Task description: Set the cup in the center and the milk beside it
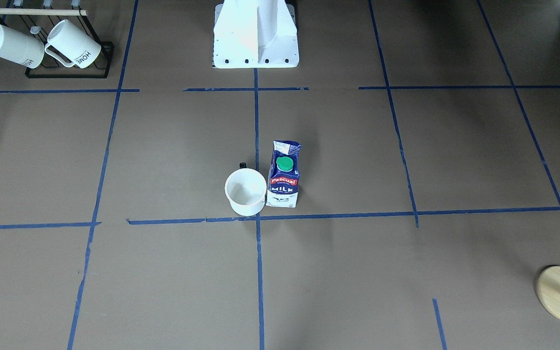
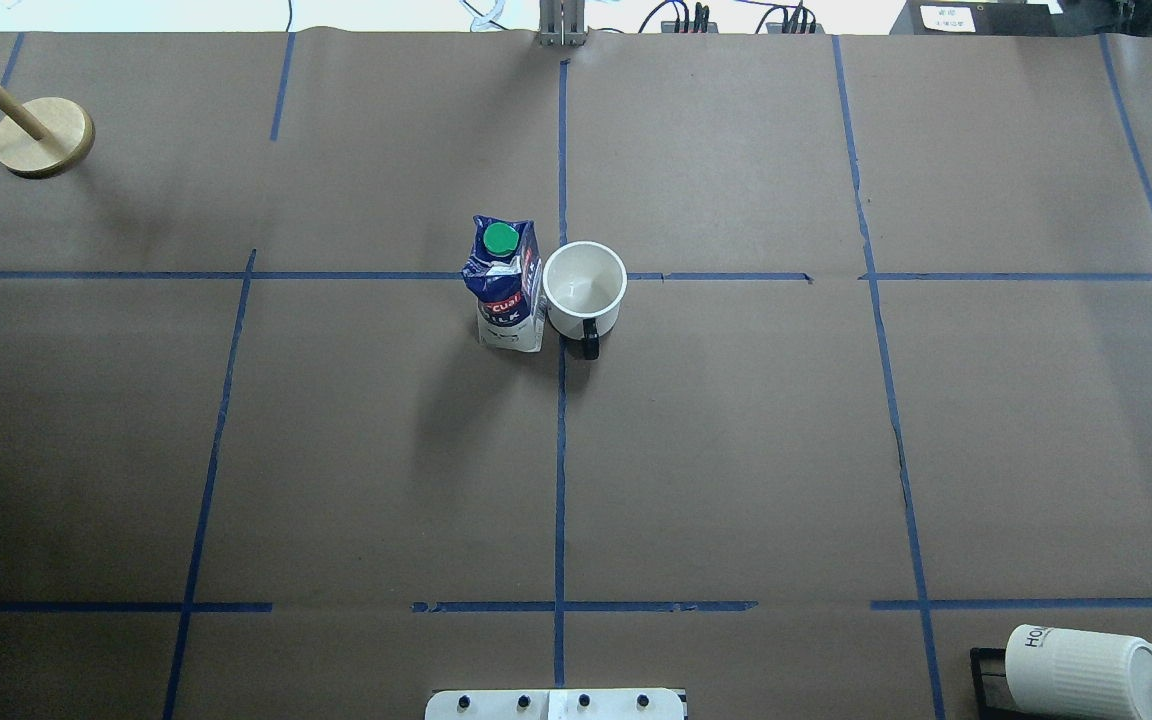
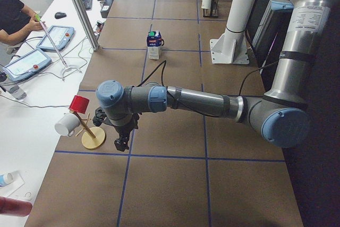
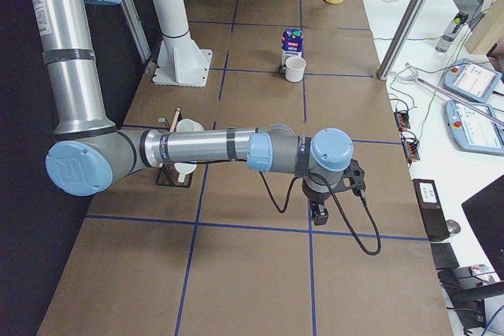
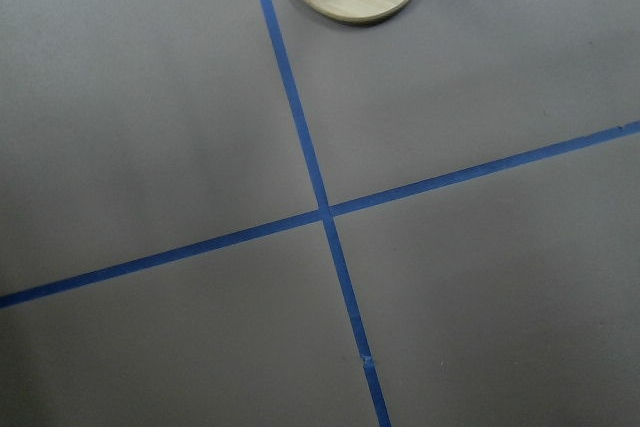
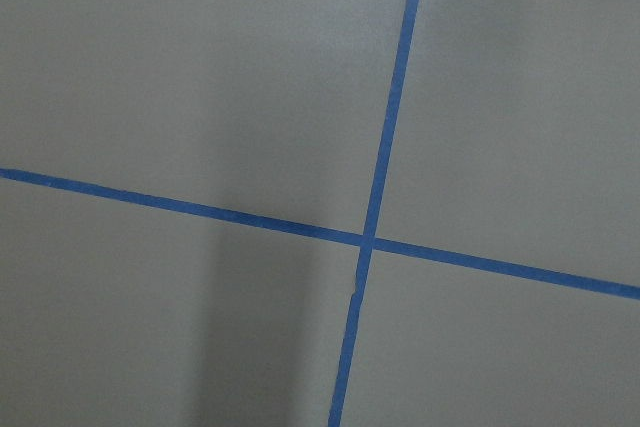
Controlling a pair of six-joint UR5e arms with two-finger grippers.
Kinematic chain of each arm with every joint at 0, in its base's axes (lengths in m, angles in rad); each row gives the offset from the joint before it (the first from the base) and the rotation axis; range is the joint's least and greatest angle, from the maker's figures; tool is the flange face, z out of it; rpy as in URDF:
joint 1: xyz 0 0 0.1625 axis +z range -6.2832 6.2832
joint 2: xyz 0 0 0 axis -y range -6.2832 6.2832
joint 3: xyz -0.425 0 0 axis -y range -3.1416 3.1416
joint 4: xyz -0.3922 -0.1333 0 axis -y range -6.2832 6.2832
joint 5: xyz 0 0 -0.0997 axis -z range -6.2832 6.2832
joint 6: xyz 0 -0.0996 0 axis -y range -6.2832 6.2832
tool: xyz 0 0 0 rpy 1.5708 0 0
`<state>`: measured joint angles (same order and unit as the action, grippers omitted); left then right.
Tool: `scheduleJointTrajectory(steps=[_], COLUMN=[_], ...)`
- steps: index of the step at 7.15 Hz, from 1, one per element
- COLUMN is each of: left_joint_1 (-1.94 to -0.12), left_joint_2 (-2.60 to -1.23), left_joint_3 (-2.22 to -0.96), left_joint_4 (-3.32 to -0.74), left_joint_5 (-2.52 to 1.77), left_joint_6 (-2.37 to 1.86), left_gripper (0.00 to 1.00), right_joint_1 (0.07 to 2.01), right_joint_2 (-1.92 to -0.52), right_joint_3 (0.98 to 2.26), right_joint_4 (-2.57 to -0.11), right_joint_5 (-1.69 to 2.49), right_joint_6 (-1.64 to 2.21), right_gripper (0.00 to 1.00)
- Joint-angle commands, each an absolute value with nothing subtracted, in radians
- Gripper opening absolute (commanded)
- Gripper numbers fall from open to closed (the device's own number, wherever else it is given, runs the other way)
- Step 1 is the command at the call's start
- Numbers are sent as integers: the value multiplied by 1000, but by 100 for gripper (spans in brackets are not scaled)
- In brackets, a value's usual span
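Front view: cup (image 1: 245, 192) stands upright at the middle tape crossing (image 1: 258, 218), its base just on the robot's side of it. The milk carton (image 1: 284, 175) is upright right beside the cup, touching or nearly so; I can't tell which. No arm in frame.

Overhead: the carton is on the cup's left and the cup handle points toward the robot. The cup rim covers the crossing here, so the exact offset is hard to judge. Both placements look done, with nothing obvious left.

Left side view: left claw (image 3: 121, 144) hangs high near the wooden stand (image 3: 93, 137), well apart from cup and carton. Open or closed, can't tell.

Right side view: right claw (image 4: 319, 215) hangs high at the opposite table end, also well apart. Its state can't be told either.

Wrist cams: only brown paper and tape lines, plus the stand's base on the left one. No fingers in frame.

The cup's printed side shows in no view.
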<state>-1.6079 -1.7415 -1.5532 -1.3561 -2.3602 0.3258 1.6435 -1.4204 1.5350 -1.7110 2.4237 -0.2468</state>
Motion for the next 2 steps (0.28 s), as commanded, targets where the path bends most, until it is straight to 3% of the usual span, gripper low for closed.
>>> scheduleJointTrajectory(steps=[1,2], left_joint_1=[-1611,-1608], left_joint_2=[-1736,-1738], left_joint_3=[-1563,-1572], left_joint_4=[-1356,-1356], left_joint_5=[-2359,-2356], left_joint_6=[328,328], left_gripper=[100,100], right_joint_1=[1629,1621], right_joint_2=[-1427,-1431], right_joint_3=[1536,1537], right_joint_4=[-1729,-1729], right_joint_5=[2421,2407], right_joint_6=[-262,-264], right_gripper=[100,100])
